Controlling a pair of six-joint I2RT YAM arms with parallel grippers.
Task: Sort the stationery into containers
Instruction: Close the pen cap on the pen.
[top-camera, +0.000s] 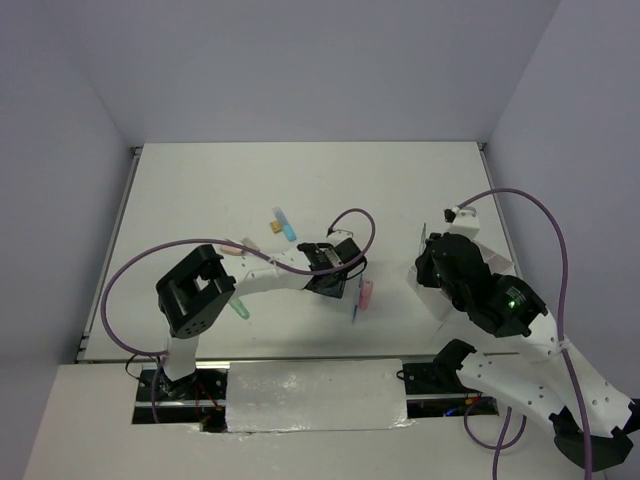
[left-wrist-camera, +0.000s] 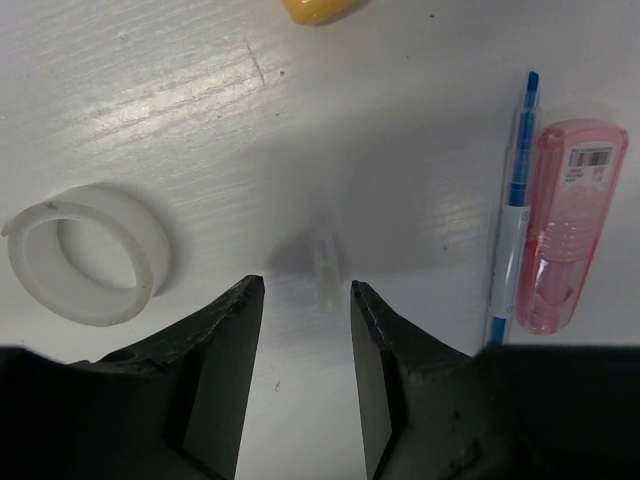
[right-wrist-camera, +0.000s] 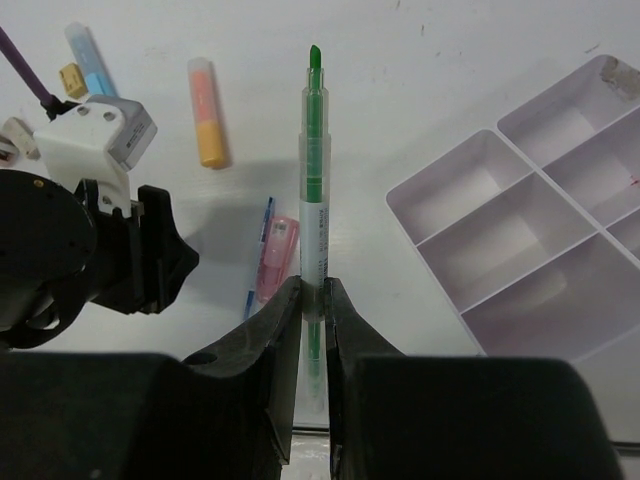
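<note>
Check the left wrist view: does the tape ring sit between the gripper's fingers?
No, the tape ring lies on the table outside the fingers.

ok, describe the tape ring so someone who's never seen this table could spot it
On the white table, find the left gripper, near the middle. The tape ring lies flat beside its open jaws, on the side away from the blue pen and pink case. It is the only round, hollow thing there: translucent white, where its neighbours are long and narrow.
</note>
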